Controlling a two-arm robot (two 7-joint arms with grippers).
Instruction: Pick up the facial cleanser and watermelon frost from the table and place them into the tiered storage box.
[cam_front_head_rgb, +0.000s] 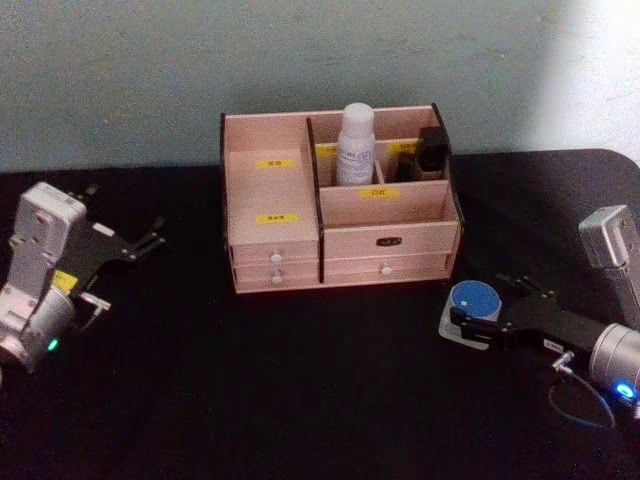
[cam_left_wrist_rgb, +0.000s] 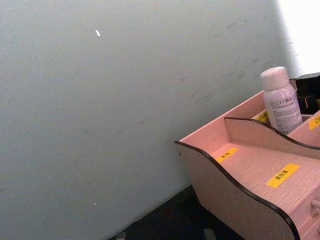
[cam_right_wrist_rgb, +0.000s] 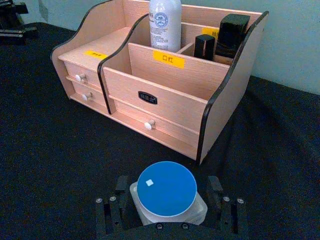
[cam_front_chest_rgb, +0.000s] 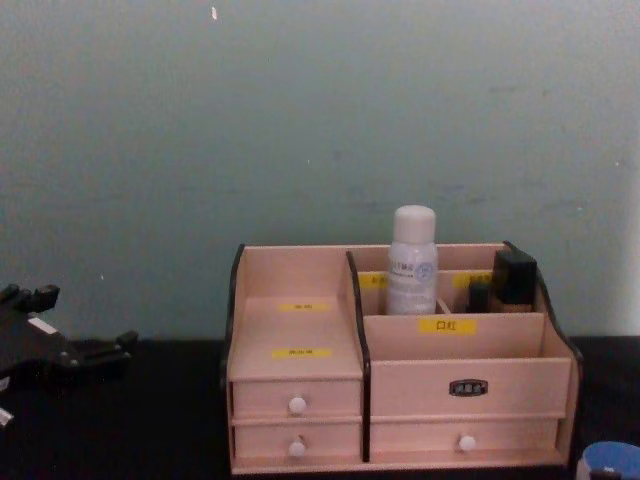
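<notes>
**While the cleanser stood boxed, the jar sat in the right jaws**

Where the left gripper (cam_front_head_rgb: 150, 232) hung over the left side of the black table (cam_front_head_rgb: 300, 390), well apart from the box, its fingers stood spread with nothing between them. The wrist was raised and tilted; idle, by my reading.

Centre: tiered storage box (cam_front_head_rgb: 270, 235), with the facial cleanser (cam_front_head_rgb: 355, 145) upright in a rear compartment, near some dark containers (cam_front_head_rgb: 432, 150). That half of the job looked done.

Right: watermelon frost (cam_front_head_rgb: 475, 298) on the table, near the box's front right corner but apart from it. The right gripper (cam_right_wrist_rgb: 168, 184) lay low and near level, reaching in from the right. One finger sat on each side of the jar, not yet closed against the glass below the blue lid, as far as I could judge.

Handling, judged: glass, so stiff, smooth, likely slippery and breakable; squat, of modest weight. The hold belonged on the body under the lid rim, not on the lid, which might turn or lift. A firm but gentle squeeze would suit.
</notes>
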